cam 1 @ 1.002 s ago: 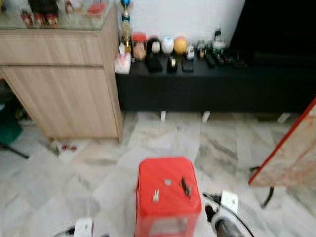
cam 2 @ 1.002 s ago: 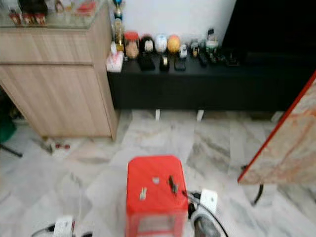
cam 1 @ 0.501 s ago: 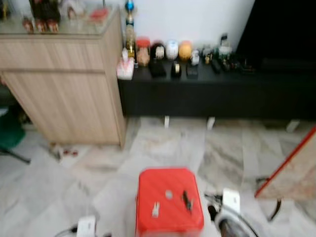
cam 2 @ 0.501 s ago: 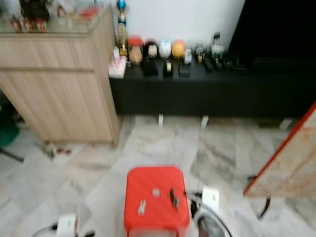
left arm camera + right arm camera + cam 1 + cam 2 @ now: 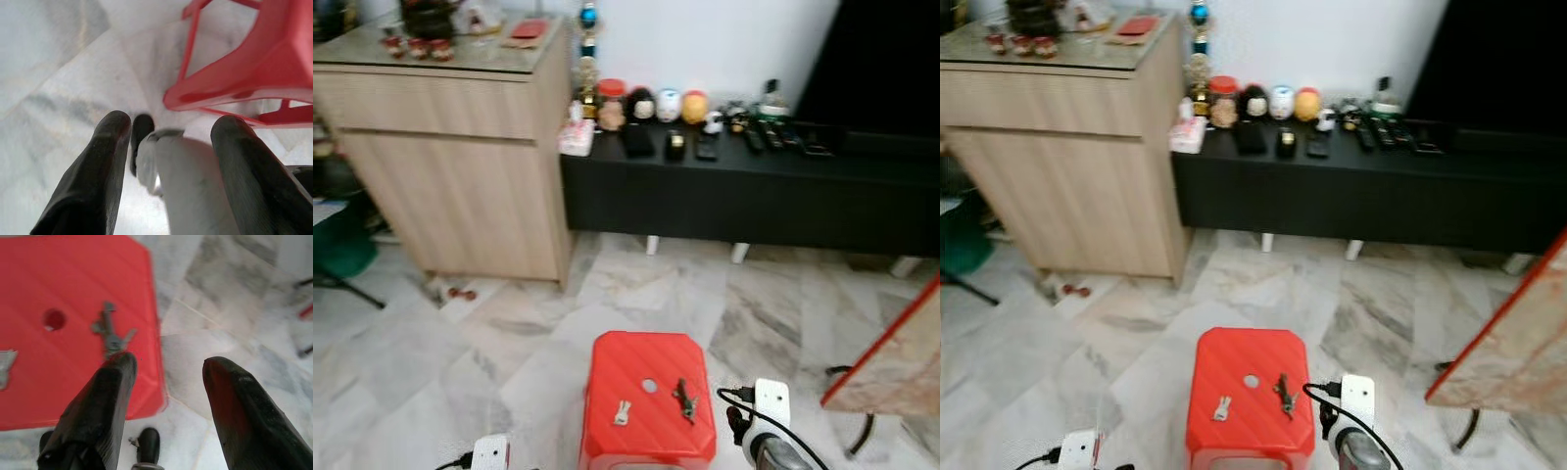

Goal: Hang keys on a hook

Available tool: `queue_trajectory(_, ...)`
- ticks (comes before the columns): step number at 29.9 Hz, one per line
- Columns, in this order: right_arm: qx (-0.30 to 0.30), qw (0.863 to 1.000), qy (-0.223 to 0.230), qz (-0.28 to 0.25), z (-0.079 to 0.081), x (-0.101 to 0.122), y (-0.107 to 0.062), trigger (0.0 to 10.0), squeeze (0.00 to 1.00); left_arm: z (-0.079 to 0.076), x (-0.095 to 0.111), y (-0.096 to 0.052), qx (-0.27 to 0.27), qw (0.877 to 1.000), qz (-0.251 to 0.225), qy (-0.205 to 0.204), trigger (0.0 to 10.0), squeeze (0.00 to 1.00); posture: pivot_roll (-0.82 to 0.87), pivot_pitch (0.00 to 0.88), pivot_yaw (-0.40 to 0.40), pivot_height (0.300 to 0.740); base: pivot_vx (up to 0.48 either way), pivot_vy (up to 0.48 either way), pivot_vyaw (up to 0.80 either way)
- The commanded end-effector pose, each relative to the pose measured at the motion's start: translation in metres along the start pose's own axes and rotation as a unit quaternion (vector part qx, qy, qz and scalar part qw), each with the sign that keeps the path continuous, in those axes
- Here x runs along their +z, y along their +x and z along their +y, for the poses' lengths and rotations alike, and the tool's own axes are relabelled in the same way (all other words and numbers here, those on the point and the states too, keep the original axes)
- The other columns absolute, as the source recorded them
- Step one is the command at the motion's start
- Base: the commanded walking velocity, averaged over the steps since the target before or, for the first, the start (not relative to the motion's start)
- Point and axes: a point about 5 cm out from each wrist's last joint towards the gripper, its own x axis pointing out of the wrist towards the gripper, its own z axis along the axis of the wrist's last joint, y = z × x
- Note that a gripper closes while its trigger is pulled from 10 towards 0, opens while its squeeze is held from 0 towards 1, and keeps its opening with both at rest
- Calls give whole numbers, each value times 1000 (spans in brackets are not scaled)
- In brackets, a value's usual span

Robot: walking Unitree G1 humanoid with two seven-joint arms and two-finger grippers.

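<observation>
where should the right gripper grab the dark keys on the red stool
Come straight down from above with the right gripper. The dark keys lie flat on the red stool, near its right edge; pinch across the bunched middle, where they stand slightly proud of the surface.

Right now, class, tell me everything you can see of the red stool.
The red stool looks like moulded plastic: a squarish seat with rounded corners, faint diagonal ridges and a small round hole at its centre. It stands upright on the marble floor. A dark bunch of keys and a small pale rabbit-shaped piece lie flat on the seat, apart. The right tool hovers open by its edge.
</observation>
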Motion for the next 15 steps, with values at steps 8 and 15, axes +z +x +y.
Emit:
queue_trajectory(8,-7,1000,6,2,-5,-2,-1,10000,0,-1,-2,0,-1,1000,5,2,10000,0,93,0,-78,740,0,0,0)
queue_trajectory(15,-2,1000,-6,-2,-5,0,0,10000,0,-1,-2,0,5,1000,7,6,10000,0,93,0,-79,740,0,0,255)
